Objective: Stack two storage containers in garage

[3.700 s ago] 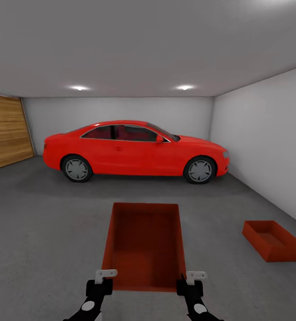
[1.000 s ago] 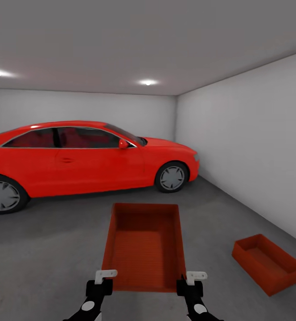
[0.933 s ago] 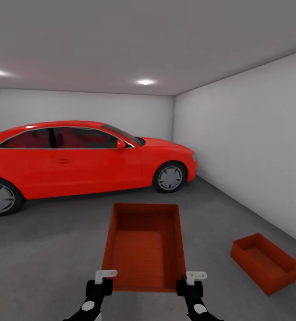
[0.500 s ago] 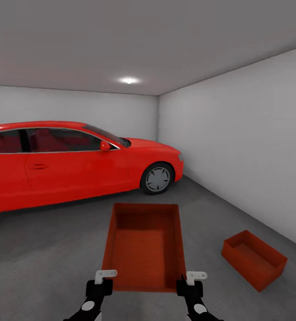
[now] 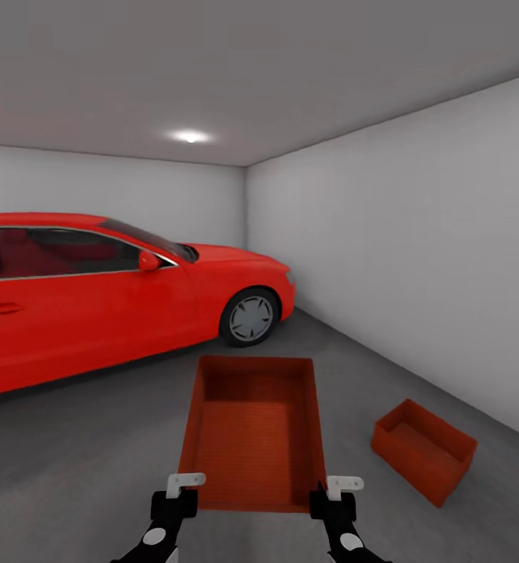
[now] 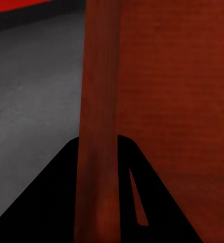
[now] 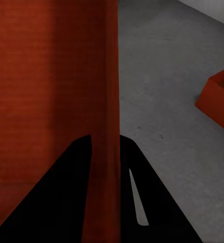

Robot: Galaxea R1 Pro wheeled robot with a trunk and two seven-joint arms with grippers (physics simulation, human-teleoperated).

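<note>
STEP: carrying to stack | GRIP: my left gripper (image 5: 185, 483) and right gripper (image 5: 344, 486) each clamp a near corner of the open orange-red rectangular bin (image 5: 253, 430) | TARGET: matching orange-red bin (image 5: 424, 450) on the dark grey concrete floor (image 5: 72, 461), to my right near the pale wall | NEXT: I'd turn right, centre over it, lower.

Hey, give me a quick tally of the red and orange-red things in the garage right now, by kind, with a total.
Storage containers: 2, the held container gripped by the left gripper and right gripper, and the floor container on the concrete.
Cars: 1, the red car.
Total: 3
</note>
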